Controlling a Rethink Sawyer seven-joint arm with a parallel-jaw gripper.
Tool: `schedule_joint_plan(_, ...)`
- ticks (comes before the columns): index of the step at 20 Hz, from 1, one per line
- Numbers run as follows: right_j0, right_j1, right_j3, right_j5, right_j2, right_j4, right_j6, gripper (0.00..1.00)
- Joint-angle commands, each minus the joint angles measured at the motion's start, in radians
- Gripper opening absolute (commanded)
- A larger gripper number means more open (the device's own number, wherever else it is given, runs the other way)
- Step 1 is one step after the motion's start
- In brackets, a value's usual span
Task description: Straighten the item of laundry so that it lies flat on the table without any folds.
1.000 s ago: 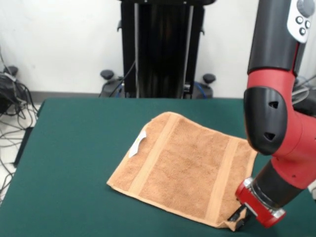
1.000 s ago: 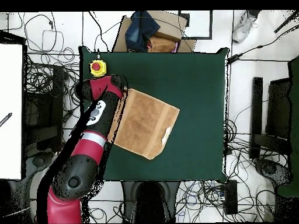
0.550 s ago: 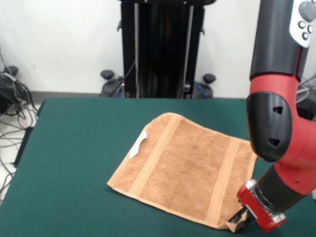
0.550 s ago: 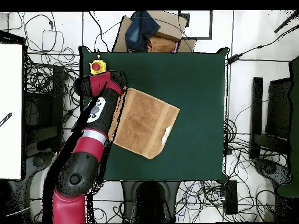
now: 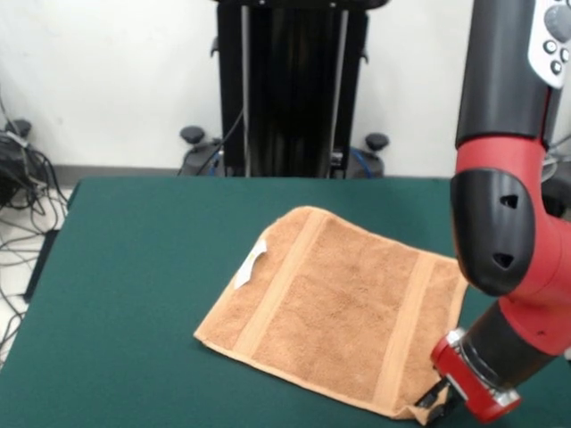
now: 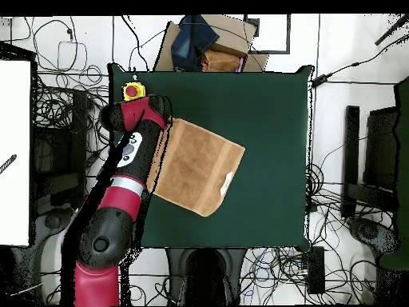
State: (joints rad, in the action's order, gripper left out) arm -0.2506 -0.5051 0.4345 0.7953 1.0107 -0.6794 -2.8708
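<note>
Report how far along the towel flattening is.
Mostly done: the towel lies spread open on the table, both woven bands and the white tag showing. In hand: the gripper is at the towel's corner nearest the camera in the front view, where the cloth looks slightly lifted. Left: settling that corner flat and pulling the arm clear.
</note>
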Motion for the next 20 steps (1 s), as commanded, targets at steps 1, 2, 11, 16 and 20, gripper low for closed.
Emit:
schedule_joint_plan(1,0.028,-0.017,-0.136,-0.220,0.053,-0.145,-0.385,0.00)
schedule_joint_plan(2,0.028,-0.017,-0.133,-0.225,0.055,-0.149,-0.380,0.00)
schedule_joint_plan(11,0.018,-0.016,-0.121,-0.246,0.068,-0.207,-0.373,0.00)
schedule_joint_plan(16,0.008,-0.015,-0.106,-0.248,0.080,-0.238,-0.365,0.00)
schedule_joint_plan(20,0.004,-0.025,-0.101,-0.261,0.094,-0.261,-0.335,0.00)
